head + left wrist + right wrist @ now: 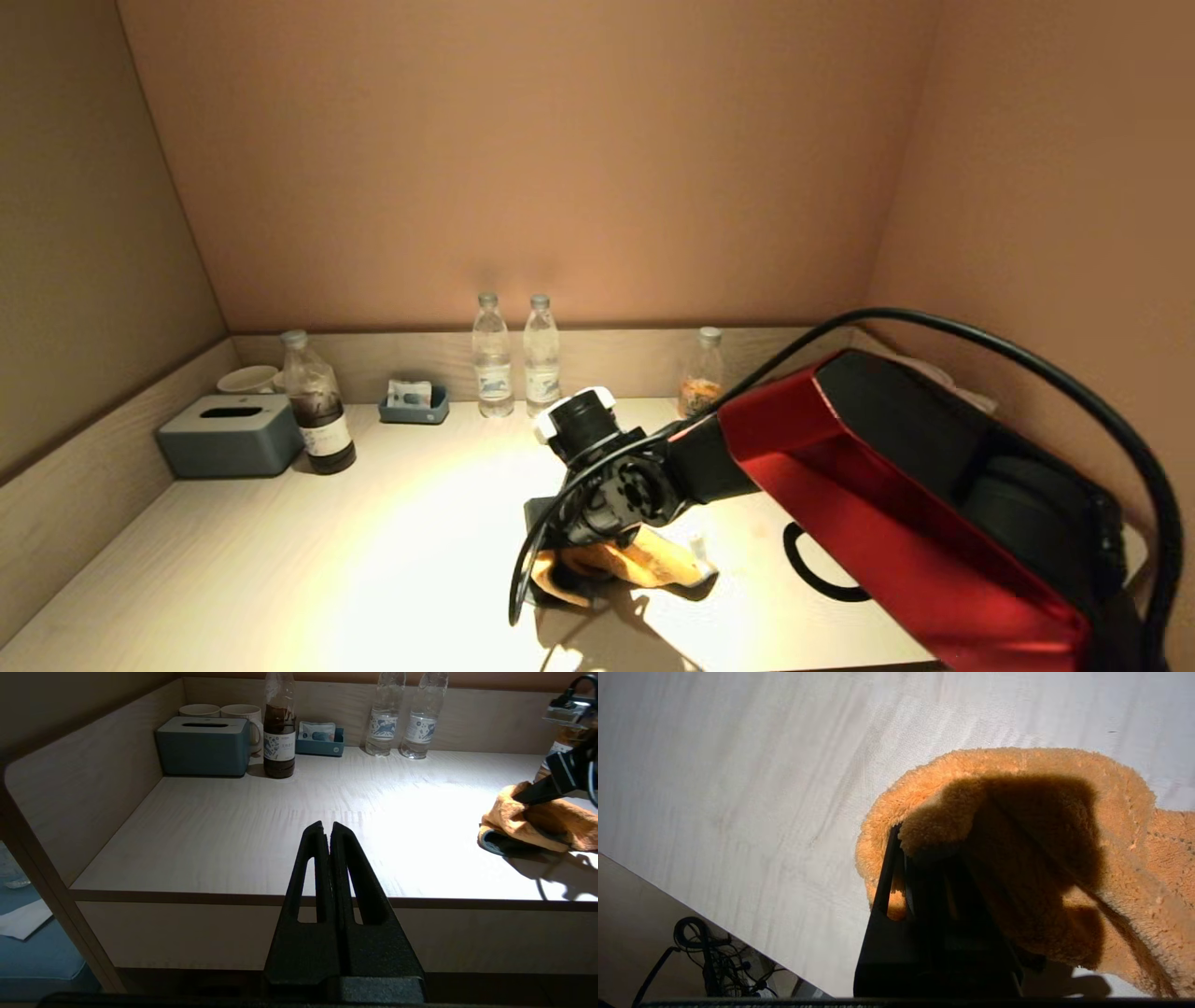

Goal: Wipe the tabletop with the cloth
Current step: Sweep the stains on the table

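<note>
The orange fuzzy cloth (644, 563) lies bunched on the pale wood-grain tabletop (327, 541), right of centre near the front edge. My right gripper (915, 858) points down at it and is shut on a fold of the cloth; the fold drapes over the fingertips and hides them. The cloth (1111, 812) rests on the tabletop (738, 788). In the left wrist view the cloth (537, 816) and the right gripper (532, 795) show at the far right. My left gripper (328, 826) is shut and empty, parked in front of the table's front edge, left of the cloth.
Along the back rim stand a blue-grey tissue box (229, 434), white cups (247, 378), a dark bottle (317, 406), a small tray of packets (414, 401), two water bottles (492, 359) and a small bottle (700, 373). A black cable loop (822, 569) lies right of the cloth.
</note>
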Motion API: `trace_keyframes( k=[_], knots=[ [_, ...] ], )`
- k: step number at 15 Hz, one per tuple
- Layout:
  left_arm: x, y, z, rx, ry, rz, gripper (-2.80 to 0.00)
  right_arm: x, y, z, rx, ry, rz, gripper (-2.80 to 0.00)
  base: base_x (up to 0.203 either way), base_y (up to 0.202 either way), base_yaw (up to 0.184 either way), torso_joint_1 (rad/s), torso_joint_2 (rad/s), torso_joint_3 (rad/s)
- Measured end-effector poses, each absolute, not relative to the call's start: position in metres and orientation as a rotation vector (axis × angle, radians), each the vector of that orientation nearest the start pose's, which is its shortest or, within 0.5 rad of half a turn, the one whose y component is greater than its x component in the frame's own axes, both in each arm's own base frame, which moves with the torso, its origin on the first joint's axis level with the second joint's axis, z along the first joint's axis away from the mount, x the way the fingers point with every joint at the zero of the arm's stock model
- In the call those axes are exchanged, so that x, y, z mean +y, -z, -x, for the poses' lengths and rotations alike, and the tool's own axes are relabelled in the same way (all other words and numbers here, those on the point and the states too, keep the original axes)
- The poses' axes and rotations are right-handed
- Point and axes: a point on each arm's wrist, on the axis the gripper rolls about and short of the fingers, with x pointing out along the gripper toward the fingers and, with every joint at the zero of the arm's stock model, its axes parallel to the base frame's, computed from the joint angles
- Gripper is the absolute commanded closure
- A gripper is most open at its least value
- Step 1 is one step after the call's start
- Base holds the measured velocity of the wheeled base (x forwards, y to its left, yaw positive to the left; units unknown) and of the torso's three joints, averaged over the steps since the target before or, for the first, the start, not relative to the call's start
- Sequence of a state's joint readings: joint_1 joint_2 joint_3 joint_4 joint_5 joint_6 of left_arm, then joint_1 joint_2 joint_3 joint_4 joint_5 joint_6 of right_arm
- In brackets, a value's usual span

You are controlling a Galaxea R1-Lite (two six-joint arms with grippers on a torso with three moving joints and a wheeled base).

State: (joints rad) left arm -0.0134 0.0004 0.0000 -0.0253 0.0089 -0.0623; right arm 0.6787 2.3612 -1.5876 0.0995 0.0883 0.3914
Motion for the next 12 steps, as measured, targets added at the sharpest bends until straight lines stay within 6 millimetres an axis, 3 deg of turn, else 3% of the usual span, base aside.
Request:
trace_keyframes(
  k=[2,4,6,12],
  knots=[
    [0.001,-0.078,0.023,-0.025,0.006,0.063,0.0,0.292,-0.057,-0.374,0.961,-0.514,-0.1,0.0,0.0,0.0,0.0,0.0,0.0,0.0],
    [0.001,-0.078,0.023,-0.025,0.006,0.063,0.0,0.277,-0.046,-0.398,0.973,-0.438,-0.114,0.0,0.0,0.0,0.0,0.0,0.0,0.0],
    [0.0,-0.078,0.023,-0.025,0.006,0.063,0.0,0.255,-0.032,-0.41,1.028,-0.34,-0.11,0.0,0.0,0.0,0.0,0.0,0.0,0.0],
    [0.001,-0.078,0.023,-0.025,0.005,0.063,0.0,0.178,-0.023,-0.411,1.181,-0.122,-0.115,0.0,0.0,0.0,0.0,0.0,0.0,0.0]
  ],
)
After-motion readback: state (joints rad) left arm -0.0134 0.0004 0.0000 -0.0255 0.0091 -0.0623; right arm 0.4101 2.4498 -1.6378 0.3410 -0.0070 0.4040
